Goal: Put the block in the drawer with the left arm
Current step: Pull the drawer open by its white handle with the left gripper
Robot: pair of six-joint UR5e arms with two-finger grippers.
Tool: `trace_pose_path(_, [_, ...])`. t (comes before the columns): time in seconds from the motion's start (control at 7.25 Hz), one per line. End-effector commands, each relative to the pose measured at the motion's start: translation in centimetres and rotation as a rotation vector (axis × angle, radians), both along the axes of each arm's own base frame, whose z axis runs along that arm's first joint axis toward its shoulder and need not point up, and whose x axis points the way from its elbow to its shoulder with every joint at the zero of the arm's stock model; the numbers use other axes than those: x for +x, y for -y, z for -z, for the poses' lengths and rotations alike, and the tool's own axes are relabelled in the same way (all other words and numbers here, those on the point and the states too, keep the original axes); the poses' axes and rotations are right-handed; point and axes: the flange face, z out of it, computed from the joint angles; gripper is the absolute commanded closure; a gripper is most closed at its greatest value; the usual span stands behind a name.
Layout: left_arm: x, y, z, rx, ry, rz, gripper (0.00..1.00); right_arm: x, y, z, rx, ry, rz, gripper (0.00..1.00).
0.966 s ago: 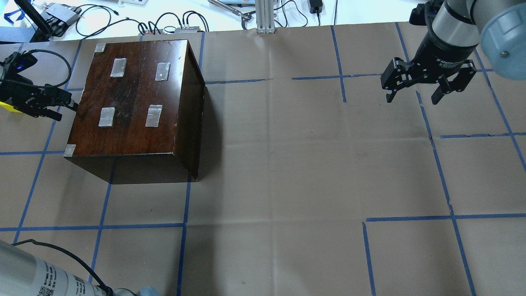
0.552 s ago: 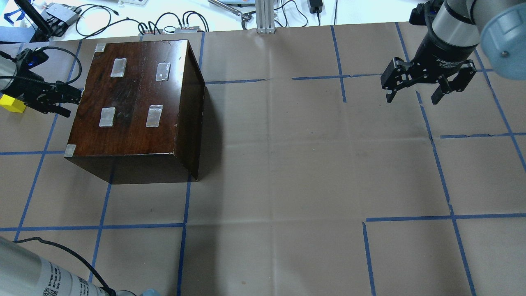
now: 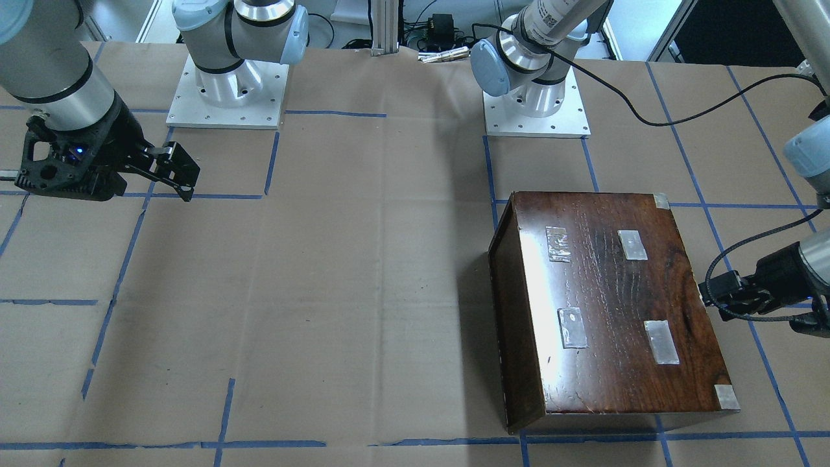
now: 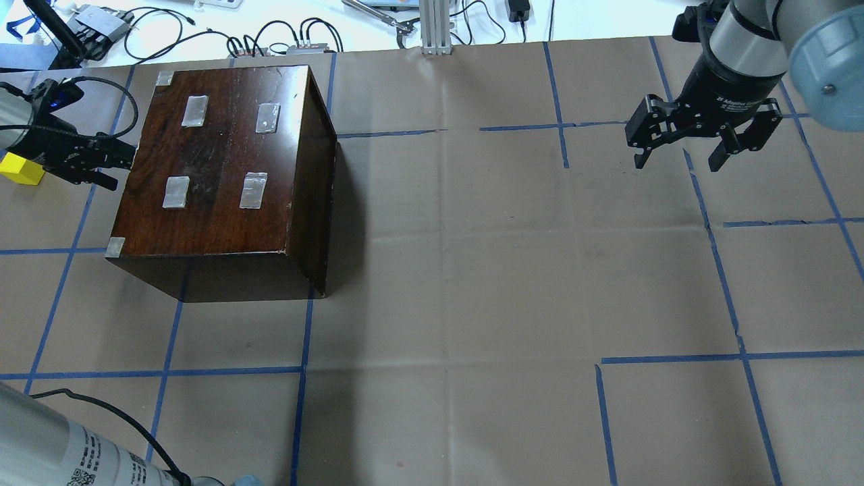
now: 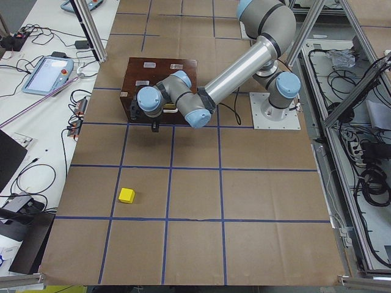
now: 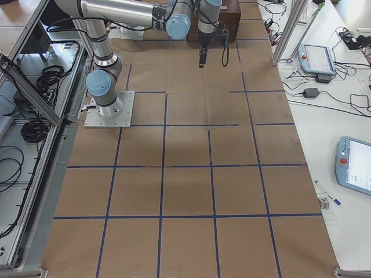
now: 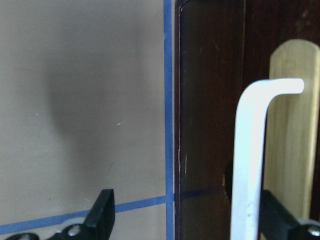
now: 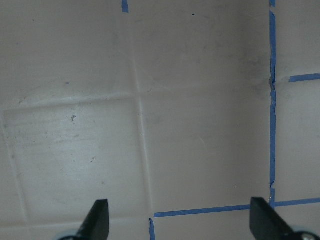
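Note:
The yellow block (image 4: 20, 169) lies on the paper left of the dark cabinet (image 4: 216, 162); it also shows in the exterior left view (image 5: 127, 195). My left gripper (image 4: 111, 162) is open at the cabinet's left face, past the block and apart from it. In the left wrist view the fingers (image 7: 102, 212) stand wide apart before the dark drawer front (image 7: 210, 125). A white bent handle (image 7: 247, 165) and a pale wood notch (image 7: 295, 125) lie between them. The drawer is shut; its tray is hidden. My right gripper (image 4: 678, 158) is open and empty at the far right.
The cabinet top bears several tape patches (image 4: 253, 190). Blue tape lines (image 4: 304, 337) cross the brown paper. Cables and boxes (image 4: 297, 40) lie beyond the table's far edge. The left arm's black cable (image 3: 713, 104) loops over the paper near the cabinet.
My left gripper has moved off the block toward the cabinet's left face and slightly away from me, uncovering the block. The right arm has not moved.

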Motion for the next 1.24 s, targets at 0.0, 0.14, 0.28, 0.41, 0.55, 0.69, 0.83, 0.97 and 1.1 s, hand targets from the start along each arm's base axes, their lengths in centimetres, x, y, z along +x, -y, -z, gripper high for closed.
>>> trace_pose_path(0.0, [0.1,-0.1,-0.4,-0.008,0.007,0.000,0.01,0.0,0.0,0.0,0.000,0.002,0.000,0.00])
trace_pose_path(0.14, [0.2,-0.1,-0.3,-0.009,0.010,-0.001,0.01,0.0,0.0,0.0,0.000,0.000,0.000,0.00])
trace_pose_path(0.28, [0.6,-0.1,-0.4,-0.017,0.017,-0.003,0.01,0.0,0.0,-0.1,-0.001,0.000,0.000,0.00])
trace_pose_path(0.41, [0.8,-0.1,-0.3,-0.012,0.032,-0.002,0.01,0.0,0.0,0.0,0.002,0.000,0.000,0.00])
trace_pose_path(0.55, [1.0,-0.1,-0.4,-0.014,0.035,-0.003,0.01,0.0,0.0,-0.1,-0.001,0.000,0.000,0.00])
trace_pose_path(0.69, [1.2,-0.2,-0.4,-0.014,0.035,-0.008,0.01,0.0,0.0,-0.1,-0.001,0.000,0.000,0.00])
trace_pose_path(0.83, [1.8,-0.3,-0.5,-0.026,0.050,-0.013,0.01,0.0,0.0,-0.1,-0.001,0.000,0.000,0.00])
trace_pose_path(0.97, [2.3,-0.4,-0.3,-0.016,0.069,-0.013,0.01,0.0,0.0,-0.1,-0.001,0.000,0.000,0.00])
trace_pose_path(1.1, [2.8,-0.5,0.0,-0.017,0.070,-0.016,0.01,0.0,0.0,0.0,0.000,0.000,0.000,0.00])
